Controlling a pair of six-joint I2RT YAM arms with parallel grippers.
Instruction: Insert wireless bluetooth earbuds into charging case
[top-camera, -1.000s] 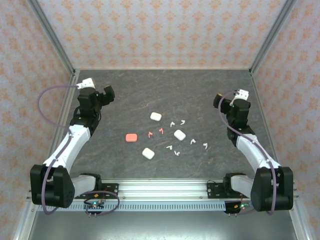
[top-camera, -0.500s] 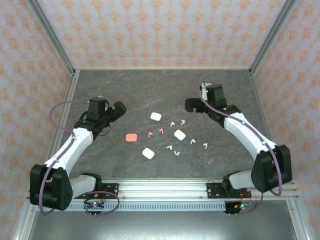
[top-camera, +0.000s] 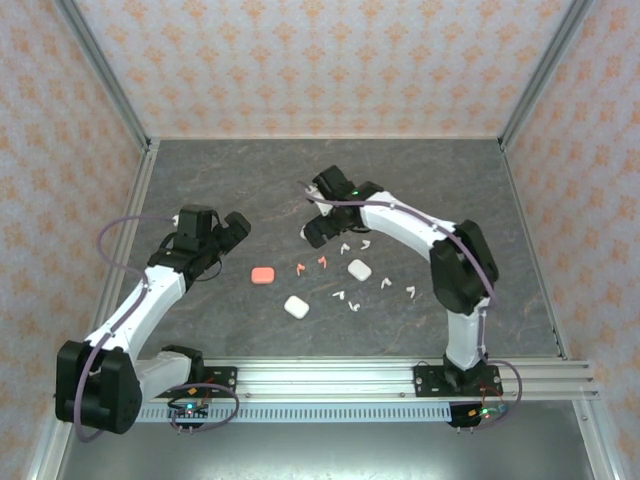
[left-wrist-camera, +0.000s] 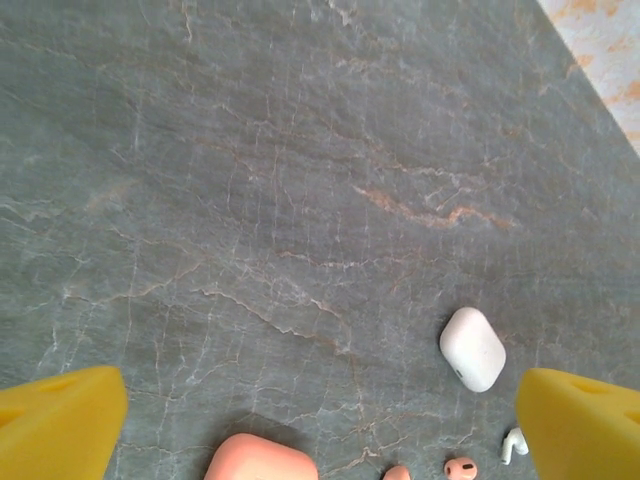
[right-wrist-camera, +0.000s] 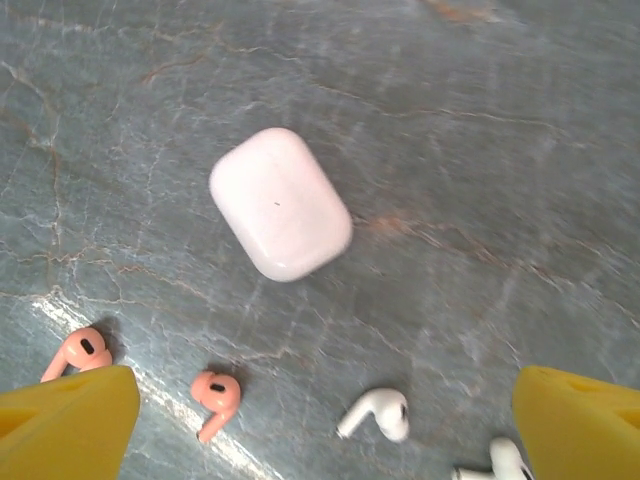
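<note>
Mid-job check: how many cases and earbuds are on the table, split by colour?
White pebble-shaped plastic charging cases: 3
Salmon-pink pebble-shaped plastic charging case: 1
White stemmed plastic earbuds: 6
Salmon-pink stemmed plastic earbuds: 2
Total: 12

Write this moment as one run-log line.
right gripper: open, above white case | left gripper: open, empty | earbuds: loose on table

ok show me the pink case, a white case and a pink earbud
pink case (top-camera: 263, 274), top external view, its middle
white case (right-wrist-camera: 281, 203), right wrist view, its top
pink earbud (right-wrist-camera: 217, 388), right wrist view, its head
</note>
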